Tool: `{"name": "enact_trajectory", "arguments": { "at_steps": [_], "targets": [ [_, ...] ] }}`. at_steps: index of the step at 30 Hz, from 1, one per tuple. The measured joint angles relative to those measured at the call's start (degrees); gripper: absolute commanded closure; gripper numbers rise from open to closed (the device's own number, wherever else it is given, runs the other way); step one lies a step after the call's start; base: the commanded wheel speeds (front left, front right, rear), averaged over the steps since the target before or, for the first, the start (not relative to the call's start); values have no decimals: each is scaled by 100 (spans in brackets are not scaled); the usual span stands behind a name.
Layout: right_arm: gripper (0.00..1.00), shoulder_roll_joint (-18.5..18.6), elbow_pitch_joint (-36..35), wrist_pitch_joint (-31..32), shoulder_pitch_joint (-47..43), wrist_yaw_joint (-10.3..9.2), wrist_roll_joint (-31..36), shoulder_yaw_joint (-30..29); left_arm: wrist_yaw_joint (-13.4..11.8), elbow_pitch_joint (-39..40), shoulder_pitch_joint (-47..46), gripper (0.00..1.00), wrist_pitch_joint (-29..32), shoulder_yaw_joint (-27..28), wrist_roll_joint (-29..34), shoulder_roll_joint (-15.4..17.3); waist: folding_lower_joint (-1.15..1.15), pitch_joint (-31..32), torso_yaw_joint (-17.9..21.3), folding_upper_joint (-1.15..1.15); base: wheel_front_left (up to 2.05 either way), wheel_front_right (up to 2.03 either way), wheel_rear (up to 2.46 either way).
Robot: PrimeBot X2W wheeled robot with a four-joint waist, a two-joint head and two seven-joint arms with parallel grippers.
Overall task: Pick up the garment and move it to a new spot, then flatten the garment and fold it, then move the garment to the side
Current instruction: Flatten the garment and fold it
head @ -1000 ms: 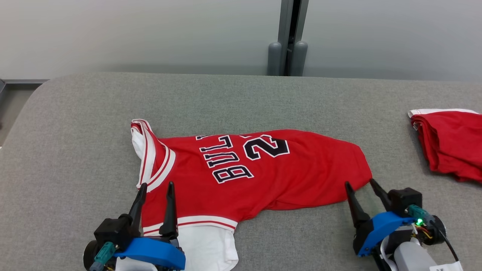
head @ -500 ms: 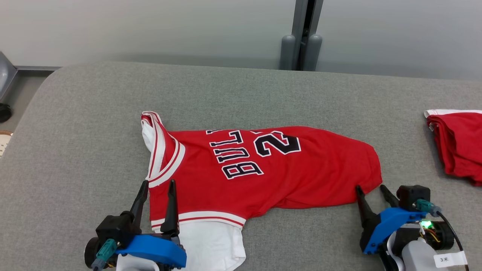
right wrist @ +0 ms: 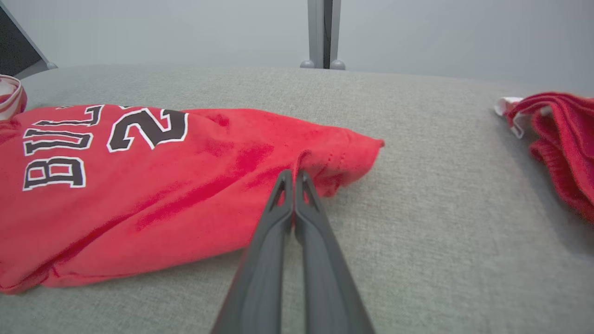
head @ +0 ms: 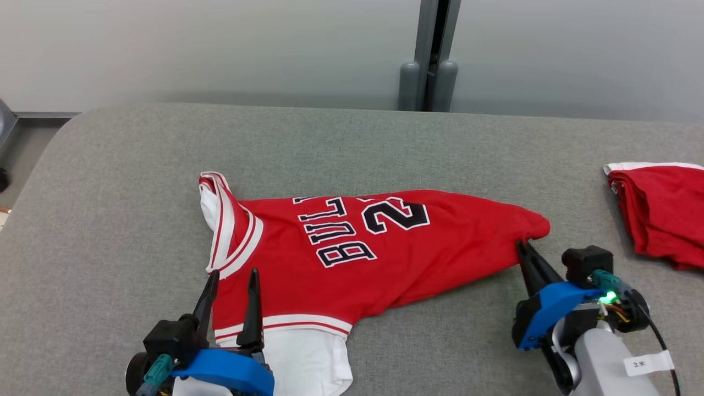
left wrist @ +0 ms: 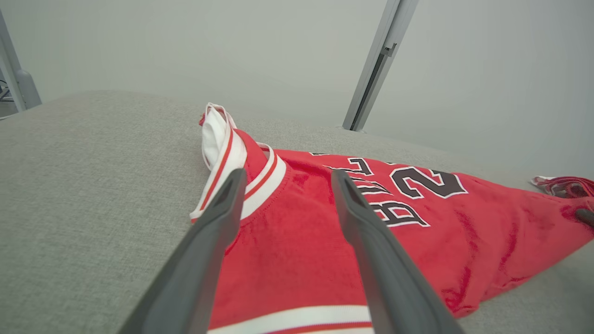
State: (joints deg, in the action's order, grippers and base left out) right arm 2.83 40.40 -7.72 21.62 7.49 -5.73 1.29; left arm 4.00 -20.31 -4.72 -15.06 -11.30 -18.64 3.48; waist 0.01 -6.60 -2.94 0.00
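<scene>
A red jersey lay spread on the gray table, near the middle and a bit to the left. It had black letters, "BUL", and a black number 2 on it, with white and red stripes along its edges. A white part of it stuck out at the near edge.

The left gripper was over the near left part of the jersey. Its two dark fingers were spread wide apart and held nothing. In the left wrist view, one finger pointed at the striped edge and the other at the red cloth by the letters. I could not tell if the tips touched the cloth.

The right gripper was at the right end of the jersey. Its fingers were pressed tight together, and the tips pinched a small bit of the red cloth. The cloth bunched up there and came to a point.

Another red garment lay in a folded heap far to the right, well apart from the jersey. A gray post stood behind the table.
</scene>
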Motion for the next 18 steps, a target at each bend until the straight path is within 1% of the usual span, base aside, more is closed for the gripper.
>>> {"name": "enact_trajectory", "arguments": {
  "at_steps": [3, 8, 11, 12, 13, 14, 18],
  "targets": [
    [100, 36, -470, 104, -170, 1, 434, -338, -12, 11, 31, 0, 0, -12, -1, -1, 0, 48, 85, 0, 0, 0, 0],
    [100, 48, -1570, 570, -792, 1, 1139, -1028, -16, 29, 108, 0, 0, -27, -3, -2, 0, 88, 256, 0, 0, 0, 0],
    [100, 38, -1971, 887, -1182, 1, 1316, -1228, -16, 40, 108, 0, -1, -32, -3, -2, 0, 69, 345, 0, 0, 0, 0],
    [89, 32, -2015, 983, -1319, 1, 1381, -1235, -16, 41, 107, 0, -1, -36, -3, -2, 0, 57, 363, 0, 0, 0, 0],
    [51, 21, -2034, 1063, -1443, 1, 1377, -1229, -16, 40, 104, 0, 0, -42, -3, -3, 0, 42, 378, 0, 0, 0, 0],
    [0, 14, -2033, 1132, -1540, 1, 1322, -1204, -16, 38, 99, 0, 0, -46, -3, -2, 0, 32, 387, 0, 0, 0, 0],
    [0, 7, -2051, 1211, -1762, 1, 833, -996, -16, 41, 76, 0, 0, -40, -3, 3, 0, -4, 437, 0, 0, 0, 0]
  ]
}}
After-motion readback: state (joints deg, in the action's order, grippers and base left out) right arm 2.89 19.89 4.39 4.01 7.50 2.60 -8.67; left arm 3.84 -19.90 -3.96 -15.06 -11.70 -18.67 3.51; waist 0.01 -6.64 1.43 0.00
